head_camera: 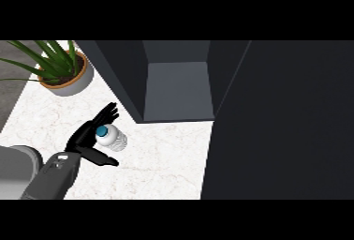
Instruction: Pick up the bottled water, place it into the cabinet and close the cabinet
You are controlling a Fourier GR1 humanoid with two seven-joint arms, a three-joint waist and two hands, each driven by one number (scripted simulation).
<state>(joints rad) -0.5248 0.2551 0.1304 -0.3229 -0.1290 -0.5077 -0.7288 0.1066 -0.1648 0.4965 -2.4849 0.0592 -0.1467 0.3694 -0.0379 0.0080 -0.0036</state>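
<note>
Now my left robot hand [88,133] is at the lower left of the frame, fingers spread open around the bottled water [112,138], not yet closed on it. This bottle stands upright on the desk [166,154], touching my palm on its right side. Up and right of it waits the open cabinet [176,89]. My right robot hand is not visible.

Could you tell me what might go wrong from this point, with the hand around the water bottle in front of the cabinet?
1. The left hand is only partly round the clear, blue-capped water bottle; its thumb is still apart, so the bottle may slip when lifted.
2. The dark grey open cabinet has a narrow opening; the bottle could strike its edge.
3. The potted green plant in a grey pot stands near the arm's path and might be brushed.
</note>
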